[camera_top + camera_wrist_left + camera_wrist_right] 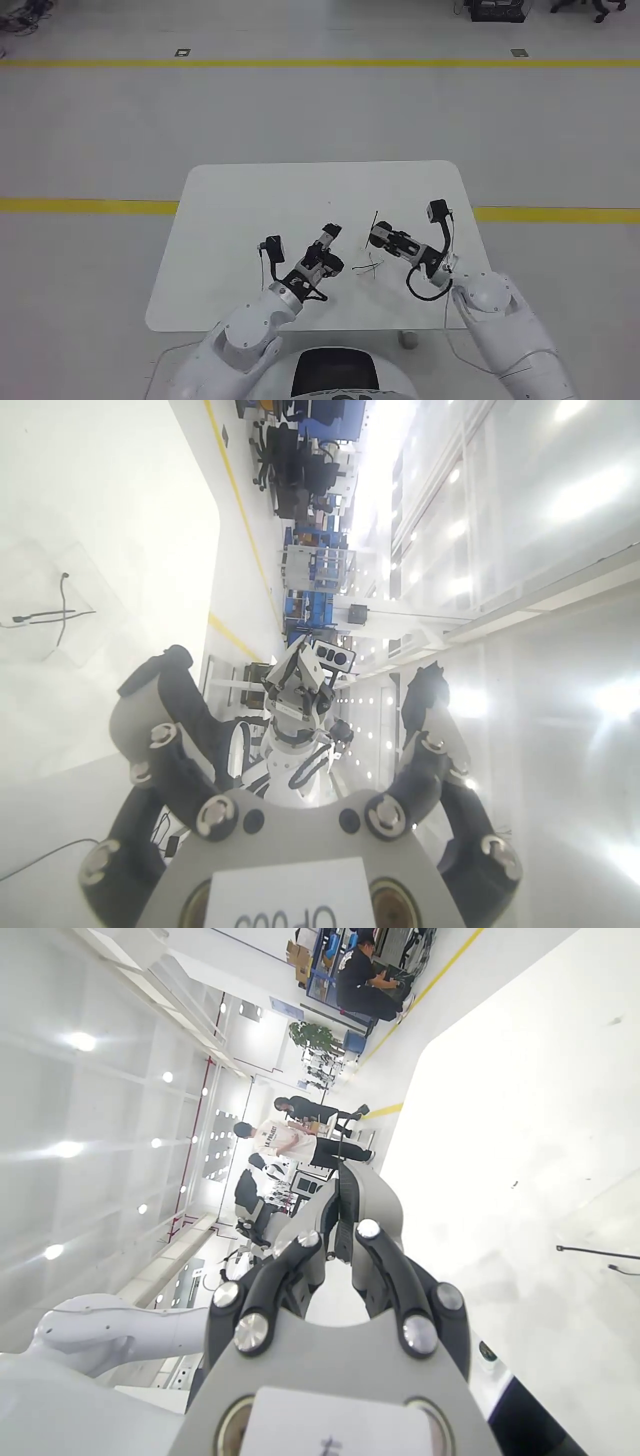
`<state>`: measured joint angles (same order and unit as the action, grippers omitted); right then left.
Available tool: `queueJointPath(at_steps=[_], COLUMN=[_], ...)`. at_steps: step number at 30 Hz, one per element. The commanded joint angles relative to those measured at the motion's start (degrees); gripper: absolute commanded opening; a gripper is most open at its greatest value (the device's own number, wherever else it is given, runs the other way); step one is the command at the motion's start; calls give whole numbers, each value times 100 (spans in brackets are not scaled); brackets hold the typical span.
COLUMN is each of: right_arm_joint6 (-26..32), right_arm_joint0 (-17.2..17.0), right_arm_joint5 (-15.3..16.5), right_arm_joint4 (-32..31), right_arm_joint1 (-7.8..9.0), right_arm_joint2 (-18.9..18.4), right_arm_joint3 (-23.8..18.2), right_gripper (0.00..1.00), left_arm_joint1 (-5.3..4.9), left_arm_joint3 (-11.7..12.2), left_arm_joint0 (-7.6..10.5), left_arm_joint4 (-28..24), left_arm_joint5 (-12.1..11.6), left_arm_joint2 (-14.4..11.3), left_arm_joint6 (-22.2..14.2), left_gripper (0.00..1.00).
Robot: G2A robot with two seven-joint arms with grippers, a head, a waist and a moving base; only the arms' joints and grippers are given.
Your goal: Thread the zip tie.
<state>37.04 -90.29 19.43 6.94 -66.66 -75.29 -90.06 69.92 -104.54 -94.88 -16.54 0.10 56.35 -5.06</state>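
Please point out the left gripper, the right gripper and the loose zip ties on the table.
left gripper point(298, 670): left wrist view, gap between open fingertips.
right gripper point(344, 1178): right wrist view, between shut fingertips.
loose zip ties point(64, 614): left wrist view, where two cross.

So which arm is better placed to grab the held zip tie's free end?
Left, probably: the left gripper is open, empty and pointed at the right gripper, which is shut on the zip tie.
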Motion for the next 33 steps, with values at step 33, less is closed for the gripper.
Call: queueJointPath(at_steps=[33], right_arm_joint6=[-605], right_arm_joint0=[102], right_arm_joint5=[-49], right_arm_joint4=[435], right_arm_joint1=[-167], right_arm_joint2=[707], right_arm_joint3=[341], right_gripper=[0], left_arm_joint1=[16], left_arm_joint3=[717], left_arm_joint0=[338], left_arm_joint4=[545], left_arm_joint5=[-1052], left_arm_joint2=[-329], left_arm_joint6=[-380], left_gripper=[100])
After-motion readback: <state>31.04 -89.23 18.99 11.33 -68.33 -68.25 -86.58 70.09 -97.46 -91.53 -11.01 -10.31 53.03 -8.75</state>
